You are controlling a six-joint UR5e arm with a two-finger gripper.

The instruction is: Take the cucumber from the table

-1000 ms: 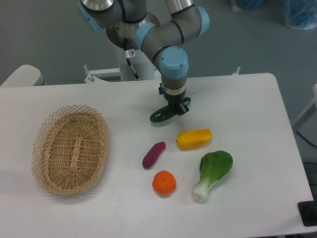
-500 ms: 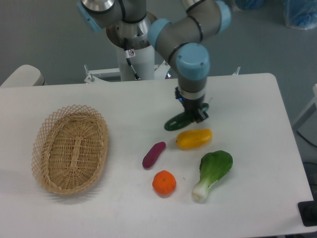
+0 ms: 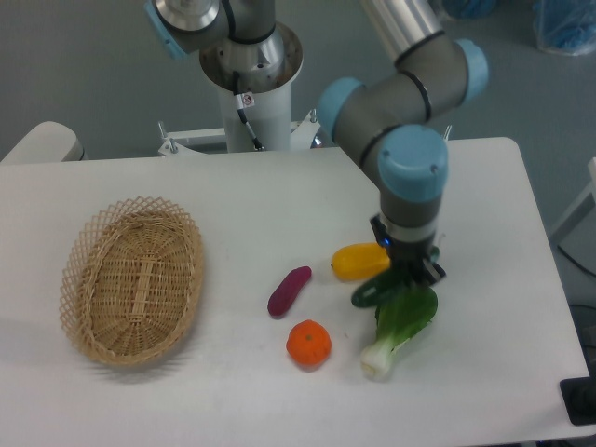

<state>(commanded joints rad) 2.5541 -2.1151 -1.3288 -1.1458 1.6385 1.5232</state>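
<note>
Dark green cucumber [image 3: 374,290] sits clamped in the hand [image 3: 411,274], fingers closed on its right end, the free end sticking out lower-left. It looks lifted off the white worktop [image 3: 233,200], hanging over the gap between the yellow vegetable [image 3: 359,262] and the leafy top of the bok choy [image 3: 400,326], though from this fixed view contact with either cannot be ruled out. The off-centre grip near one end keeps the slant the cucumber already had on the worktop. Arm wrist points straight down, so the hold is a top-down pinch across the slim body. Purple eggplant [image 3: 289,291] and orange [image 3: 308,343] lie just left and below-left, apart from the cucumber. Wicker basket [image 3: 132,277] is well apart on the left side, nothing visible in it. Judged from this, the pick is done or nearly so. Risk: glossy skin plus end grip could let the cucumber swivel or slip between the fingers.
</note>
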